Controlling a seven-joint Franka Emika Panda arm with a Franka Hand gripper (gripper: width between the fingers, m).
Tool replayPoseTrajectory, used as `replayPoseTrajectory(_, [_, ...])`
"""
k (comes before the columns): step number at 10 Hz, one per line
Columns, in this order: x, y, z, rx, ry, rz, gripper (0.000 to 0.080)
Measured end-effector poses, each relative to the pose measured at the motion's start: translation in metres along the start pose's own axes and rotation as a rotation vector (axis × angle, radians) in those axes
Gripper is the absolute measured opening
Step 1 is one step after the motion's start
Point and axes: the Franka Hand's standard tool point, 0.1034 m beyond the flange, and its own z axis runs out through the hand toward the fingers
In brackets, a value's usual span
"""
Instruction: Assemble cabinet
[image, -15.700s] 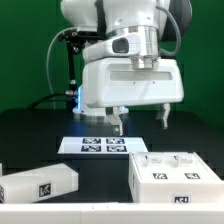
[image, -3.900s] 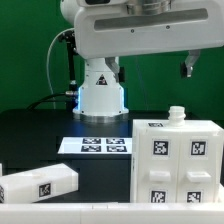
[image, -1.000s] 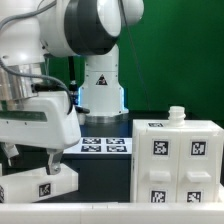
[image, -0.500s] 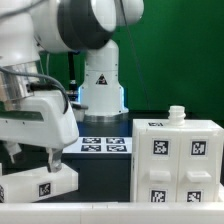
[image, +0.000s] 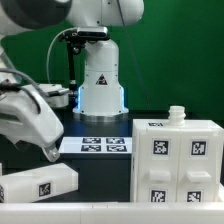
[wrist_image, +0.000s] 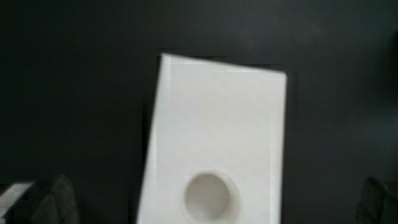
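End effector (image: 30, 155) hangs tilted at the exterior view's left, just above the long white block (image: 40, 183), a cabinet part lying flat on the table (image: 100, 172). Its fingers look apart with nothing between them, though only one finger (image: 50, 152) shows clearly. The wrist view shows a white piece (wrist_image: 214, 120) with an oval hole (wrist_image: 210, 195), probably that same block, lying nearly square to the fingers. I judge the step in hand to be grasping this block. To do it well I'd level the wrist, keep the fingers square across the narrow width, drop straight down and close near the middle so it can't swing. The cabinet body (image: 178, 160) stands upright at the exterior view's right, well apart, with a small knob (image: 176, 115) on top. The marker board (image: 100, 146) lies between them, farther back. Any carry should pass above it and not clip the knob. The robot base (image: 100, 85) sits behind.
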Motion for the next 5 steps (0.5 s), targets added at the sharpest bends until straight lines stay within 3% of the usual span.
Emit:
replayPoseTrajectory(2, [0.015,-0.016,-0.015,-0.001,-0.026,0.005,0.0797])
replayPoseTrajectory(5, [0.023,-0.016,-0.021,0.009,-0.013,-0.018,0.0797])
